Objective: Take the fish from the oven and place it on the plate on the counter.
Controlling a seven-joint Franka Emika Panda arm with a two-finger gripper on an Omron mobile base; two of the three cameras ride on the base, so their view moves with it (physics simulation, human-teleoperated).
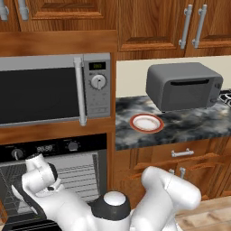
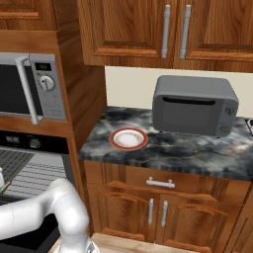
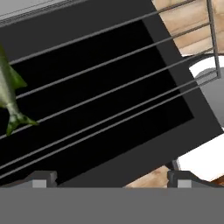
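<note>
Two fingers spread wide, empty; hand view catches fish on oven rack.

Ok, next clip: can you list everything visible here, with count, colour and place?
fish: one, green and dark, on the oven rack at the hand view's left edge.
oven: one, black, below the microwave, wire racks showing.
microwave: one, silver, built in above the oven.
toaster oven: one, grey, on the counter's back.
plate: one, white with red-orange rim, on the counter before the toaster oven.
counter: one, dark marbled, over wooden drawers.
cabinets: wooden, silver handles, above.
gripper: one, jaws open, over the rack, holding nothing.
</note>
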